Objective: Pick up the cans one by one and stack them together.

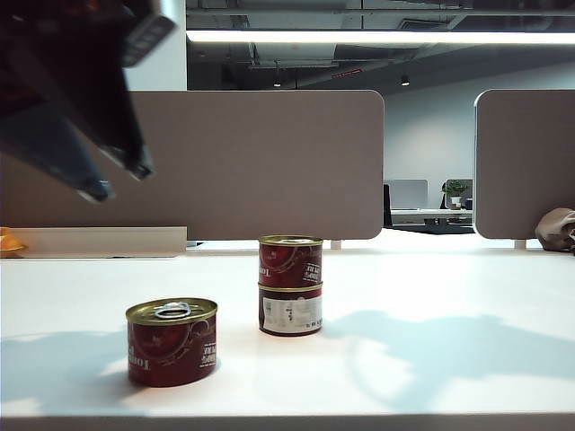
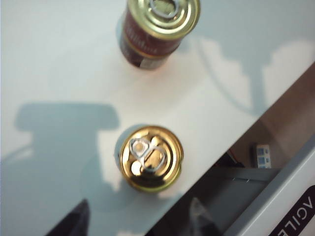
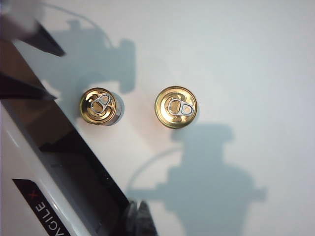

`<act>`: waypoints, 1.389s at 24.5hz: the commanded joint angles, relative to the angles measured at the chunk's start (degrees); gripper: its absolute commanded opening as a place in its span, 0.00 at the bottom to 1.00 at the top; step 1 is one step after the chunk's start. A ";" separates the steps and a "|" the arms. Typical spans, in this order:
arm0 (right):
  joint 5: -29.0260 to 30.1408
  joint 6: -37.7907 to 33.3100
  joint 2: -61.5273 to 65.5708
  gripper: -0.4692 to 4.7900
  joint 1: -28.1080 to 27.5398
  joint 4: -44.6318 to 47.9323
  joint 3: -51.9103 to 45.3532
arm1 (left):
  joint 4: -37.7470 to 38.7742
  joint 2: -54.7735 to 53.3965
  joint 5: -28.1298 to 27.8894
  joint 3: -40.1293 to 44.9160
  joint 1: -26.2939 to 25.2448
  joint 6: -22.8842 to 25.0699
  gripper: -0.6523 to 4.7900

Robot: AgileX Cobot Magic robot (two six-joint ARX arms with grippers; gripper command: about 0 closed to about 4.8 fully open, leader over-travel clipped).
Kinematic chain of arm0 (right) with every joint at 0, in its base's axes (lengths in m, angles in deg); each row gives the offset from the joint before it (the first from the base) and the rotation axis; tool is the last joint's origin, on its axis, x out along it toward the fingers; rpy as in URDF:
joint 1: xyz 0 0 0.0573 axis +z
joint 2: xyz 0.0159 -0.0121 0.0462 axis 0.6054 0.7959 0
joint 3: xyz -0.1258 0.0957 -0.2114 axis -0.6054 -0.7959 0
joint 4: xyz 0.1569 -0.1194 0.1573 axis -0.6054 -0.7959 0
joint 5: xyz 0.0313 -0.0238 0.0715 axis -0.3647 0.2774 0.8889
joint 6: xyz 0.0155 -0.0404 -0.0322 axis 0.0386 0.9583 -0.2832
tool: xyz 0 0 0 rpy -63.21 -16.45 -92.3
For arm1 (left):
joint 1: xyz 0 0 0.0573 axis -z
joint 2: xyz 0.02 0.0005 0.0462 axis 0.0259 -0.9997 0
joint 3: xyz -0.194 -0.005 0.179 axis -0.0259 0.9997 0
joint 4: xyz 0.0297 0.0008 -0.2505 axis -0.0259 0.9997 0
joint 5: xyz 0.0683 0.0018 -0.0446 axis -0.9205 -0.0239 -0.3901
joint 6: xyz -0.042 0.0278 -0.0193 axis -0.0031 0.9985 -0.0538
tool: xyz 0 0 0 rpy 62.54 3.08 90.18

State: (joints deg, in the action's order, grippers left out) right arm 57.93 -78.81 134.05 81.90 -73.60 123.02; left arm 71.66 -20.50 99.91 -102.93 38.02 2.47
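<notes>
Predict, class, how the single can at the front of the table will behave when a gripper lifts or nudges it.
The single can is metal, so it is probably stiff under a squeeze. Standing upright, short and wide, it should slide rather than tip. Its smooth round side may slip in the open left gripper raised above it. The shut right gripper holds nothing.

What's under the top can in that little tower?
Another can, the one with a white label panel, sits right under the top can. Its lid is covered, so you can't see it. The third can stands alone, nearer the camera.
</notes>
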 commanded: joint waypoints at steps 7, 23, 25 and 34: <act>-0.02 -0.50 -10.21 0.08 0.09 -3.58 0.26 | -0.07 -11.50 -0.48 -6.05 1.27 5.11 0.82; -3.28 -0.48 -17.09 0.08 0.02 -7.28 0.26 | 1.01 -20.06 1.11 -6.08 4.24 7.56 0.87; -3.45 -0.48 -17.20 0.08 0.02 -7.72 0.26 | 0.31 -20.90 1.11 -6.08 4.59 7.56 0.87; -3.45 -0.50 -18.43 0.08 0.02 -8.17 0.26 | -1.73 -25.90 -0.57 -6.12 5.01 7.37 0.87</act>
State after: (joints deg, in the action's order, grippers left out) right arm 54.52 -79.22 116.06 81.88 -82.04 123.10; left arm 70.35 -45.88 99.47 -108.85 43.02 9.81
